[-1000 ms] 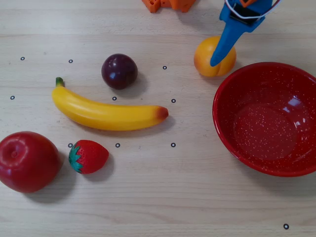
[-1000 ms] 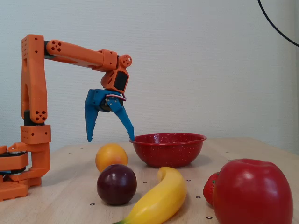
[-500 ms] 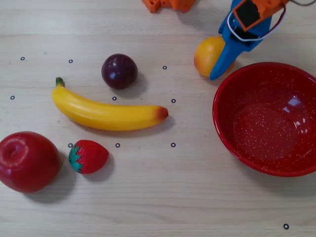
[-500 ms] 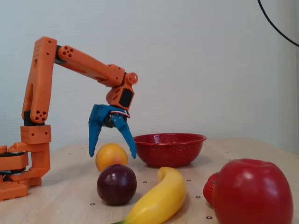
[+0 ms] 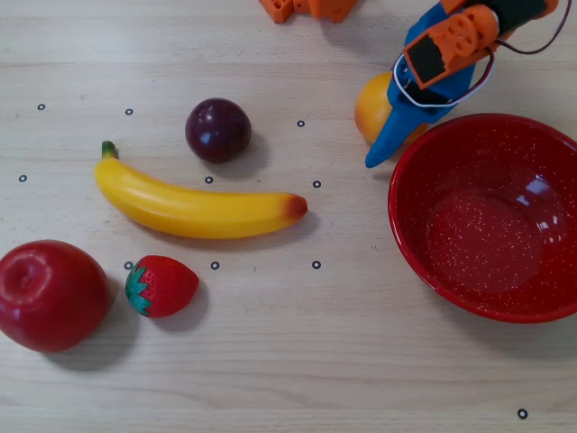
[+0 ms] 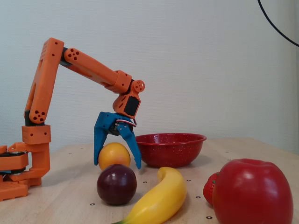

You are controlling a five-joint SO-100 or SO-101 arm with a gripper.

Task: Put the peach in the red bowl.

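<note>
The yellow-orange peach (image 5: 372, 105) rests on the wooden table just left of the red bowl (image 5: 407, 236) in the overhead view. My blue gripper (image 5: 389, 122) is lowered over it and stands open. In the fixed view its two fingers straddle the peach (image 6: 113, 155), one on each side, with the tips of the gripper (image 6: 118, 164) near the tabletop. The peach still sits on the table. The red speckled bowl (image 6: 170, 150) is empty, and one blue finger (image 5: 382, 144) lies close to its rim.
A dark purple plum (image 5: 218, 130), a banana (image 5: 194, 209), a strawberry (image 5: 162, 286) and a big red apple (image 5: 50, 295) lie left of the peach in the overhead view. The orange arm base (image 6: 18, 172) stands at the fixed view's left edge.
The arm has reached forward and come down. The open gripper went from hanging above the peach to straddling it near the table. The peach has not moved.
</note>
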